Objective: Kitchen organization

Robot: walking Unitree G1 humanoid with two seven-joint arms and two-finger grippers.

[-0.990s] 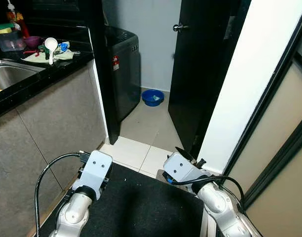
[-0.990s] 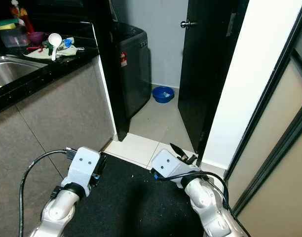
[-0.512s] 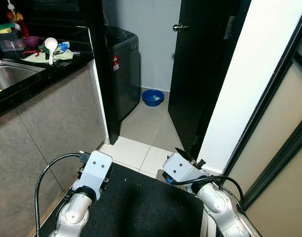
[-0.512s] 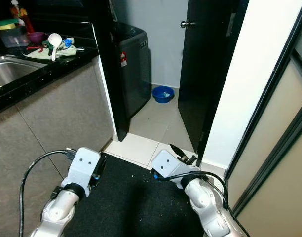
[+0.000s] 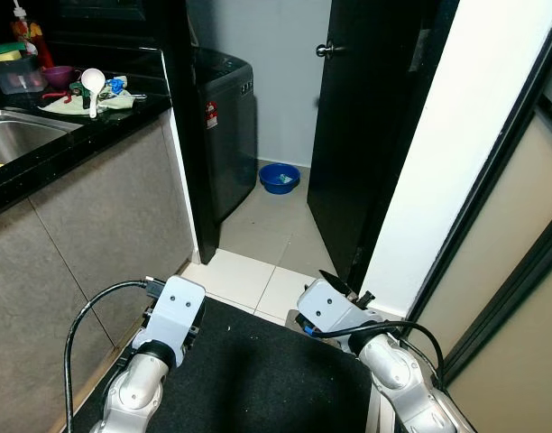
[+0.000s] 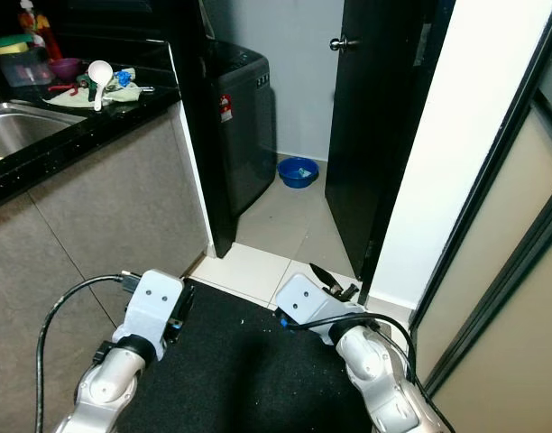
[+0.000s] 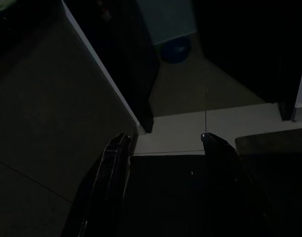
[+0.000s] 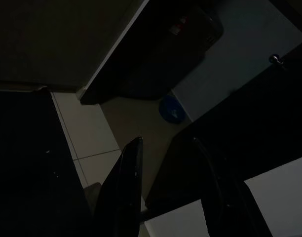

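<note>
A black counter [image 5: 78,135] with a sink [image 5: 19,135] runs along my left, a dark door [image 5: 366,135] stands ahead, and a black mat [image 5: 258,379] lies underfoot. A blue bowl [image 5: 280,178] sits on the floor by the washer [image 5: 226,126]. A white ladle [image 5: 93,86] rests on the counter. My left fingers [image 7: 163,187] and right fingers [image 8: 166,192] point forward, high above the floor, spread apart, holding nothing.

- Your sink [image 5: 14,135] at 10 o'clock is cut off by the picture's left edge.
- On the table [image 5: 87,126], the small things around the white ladle [image 5: 93,83] are too small to tell apart.
- Both wrist views are very dark; the left end effector [image 7: 163,148] and right end effector [image 8: 166,148] show as black finger outlines, set apart.
- What the blue bowl [image 5: 280,178] holds can't be made out.
</note>
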